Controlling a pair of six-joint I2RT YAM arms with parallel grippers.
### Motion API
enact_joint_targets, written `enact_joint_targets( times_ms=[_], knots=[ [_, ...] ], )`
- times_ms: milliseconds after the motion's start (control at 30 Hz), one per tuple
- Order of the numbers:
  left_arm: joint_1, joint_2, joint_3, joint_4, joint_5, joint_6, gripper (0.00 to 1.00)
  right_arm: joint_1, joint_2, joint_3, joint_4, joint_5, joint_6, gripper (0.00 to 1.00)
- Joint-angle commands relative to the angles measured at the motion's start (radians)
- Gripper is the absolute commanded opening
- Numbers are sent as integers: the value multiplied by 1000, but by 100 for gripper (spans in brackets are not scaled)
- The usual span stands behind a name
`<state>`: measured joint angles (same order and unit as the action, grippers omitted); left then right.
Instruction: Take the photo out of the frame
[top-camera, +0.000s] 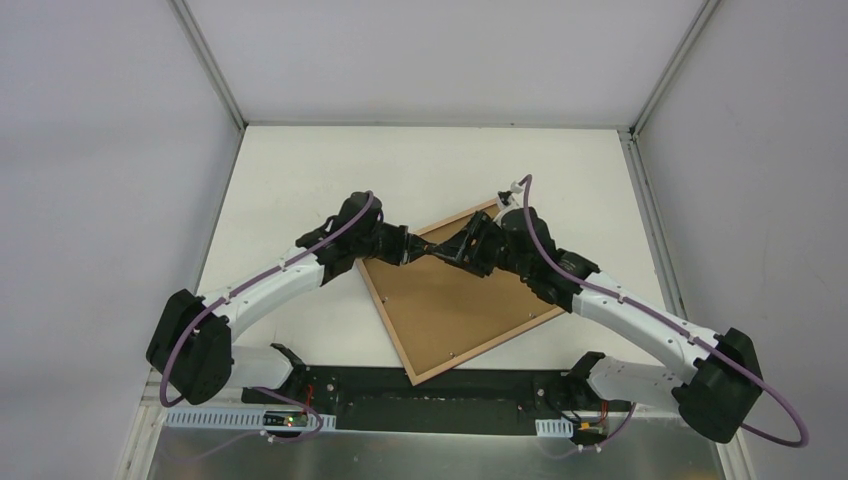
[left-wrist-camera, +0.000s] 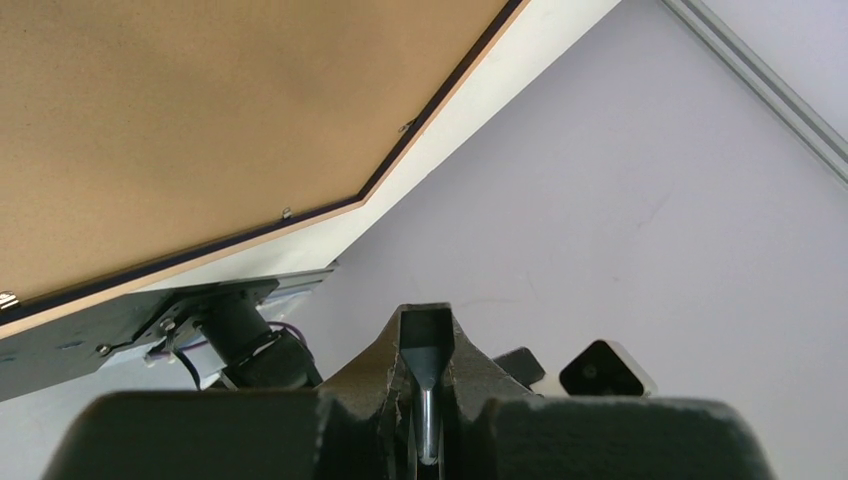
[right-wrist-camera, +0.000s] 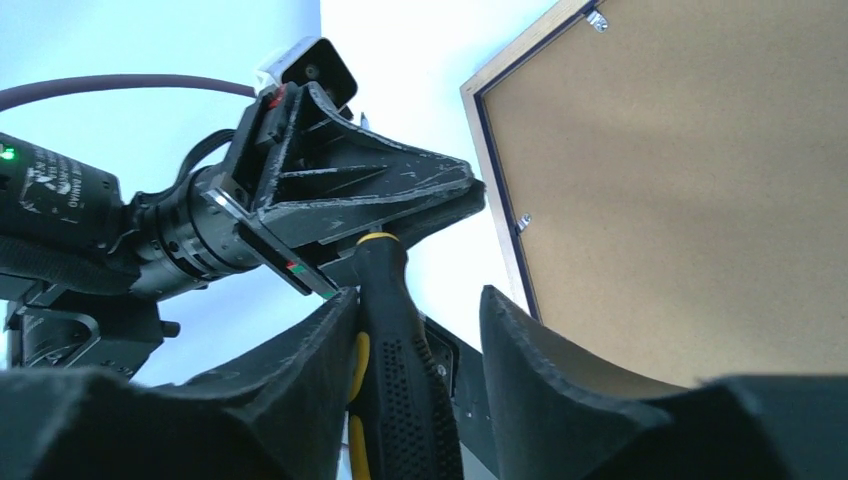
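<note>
**Tool held between both arms over the back-up frame**

- The frame (top-camera: 386, 322) lies flat on the white desk (top-camera: 300, 180), back side up. It is turned so its corners point like a diamond, between the two arms and nearer the arm bases than the far edge of the desk.
- The brown backing board (top-camera: 460, 300) fills the frame. Small metal clips (right-wrist-camera: 522, 222) sit along the inner rim.
- The photo is hidden under the board and cannot be seen.
- The left fingers (right-wrist-camera: 380, 175) are closed tight on the metal end of a tool (right-wrist-camera: 400, 340) with a black-and-yellow handle, holding it above the frame's upper-left edge.
- The right fingers (right-wrist-camera: 300, 380) straddle the handle, about half open. One finger is against the handle and the other stands a little apart from it, so there is no firm grip.
- The two grippers face each other nose to nose. Neither touches the frame.
</note>
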<state>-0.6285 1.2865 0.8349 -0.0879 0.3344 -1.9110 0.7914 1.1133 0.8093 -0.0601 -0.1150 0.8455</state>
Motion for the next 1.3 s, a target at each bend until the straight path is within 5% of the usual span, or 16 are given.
enact_joint_targets(
  times_ms=[0, 167, 233, 367, 633, 833, 1267],
  knots=[
    [-3, -19, 15, 1, -6, -144, 0, 6, 9, 32, 29, 26, -11, 42],
    [-4, -23, 13, 1, -6, -133, 0, 7, -4, 34, 4, 58, -58, 6],
    [-4, -30, 2, 1, -7, -120, 0, 12, 5, 64, -59, 74, -92, 0],
    [-2, -86, -24, -103, -34, -44, 54, 33, 28, 113, -163, 95, -169, 0],
    [150, -285, -53, -507, -140, 351, 93, 119, 99, 180, -304, 145, -303, 0],
    [205, -269, 143, -837, -314, 714, 96, 214, 218, 287, -363, 189, -345, 0],
    [210, -307, 132, -940, -403, 840, 94, 300, 434, 493, -470, 245, -340, 0]
  ],
)
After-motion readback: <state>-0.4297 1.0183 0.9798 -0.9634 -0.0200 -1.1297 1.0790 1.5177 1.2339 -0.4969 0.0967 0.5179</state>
